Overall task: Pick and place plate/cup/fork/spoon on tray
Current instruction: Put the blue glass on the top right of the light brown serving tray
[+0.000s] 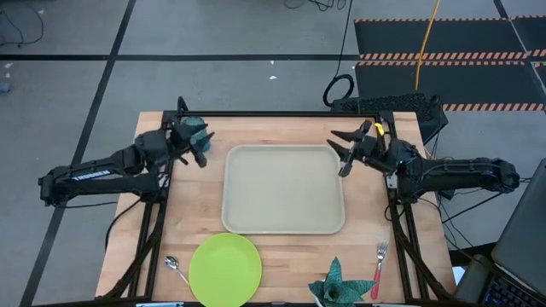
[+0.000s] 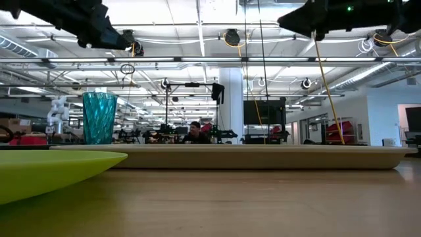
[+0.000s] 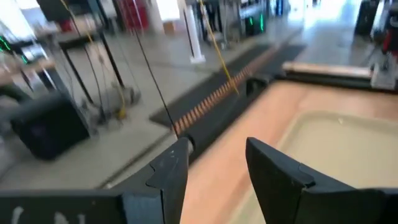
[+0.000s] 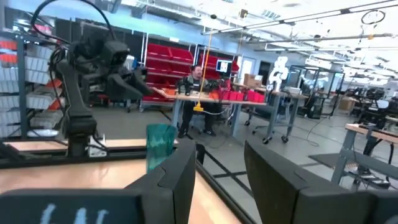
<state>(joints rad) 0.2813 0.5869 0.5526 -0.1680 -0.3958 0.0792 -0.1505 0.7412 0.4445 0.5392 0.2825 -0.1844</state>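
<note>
While both arms hang above the far half of the table, the scene reads so:

Tray: beige rectangular tray (image 1: 283,189) with rounded corners and a raised rim, lying between the two grippers; nothing lies in it.
Left gripper: left gripper (image 1: 200,147) raised just beside the tray's far left corner, fingers (image 3: 168,177) spread apart with nothing between them.
Cup: translucent teal-green tumbler (image 1: 197,130) with faceted walls, upright on the table just beyond the left gripper, apart from its fingers.
Right gripper: right gripper (image 1: 341,152) raised over the tray's far right corner, fingers (image 4: 177,180) parted and holding nothing.
Plate: round, flat, smooth lime-green plate (image 1: 225,269) at the near edge, well short of the left gripper, just outside the tray's near rim.
Spoon: silver-bowled spoon (image 1: 176,269) just beside the plate, on the side away from the right gripper.
Fork: silver tines, red-pink handle; fork (image 1: 377,270) near the near edge, well short of the right gripper.
Leafy object: spiky teal-green folded piece (image 1: 335,286) just beside the fork.
Surface: pale wooden table (image 1: 384,223) with visible grain.
Room: grey floor (image 1: 213,81), black mats with striped edges, red bins, a seated person (image 4: 196,84) at a bench.
</note>
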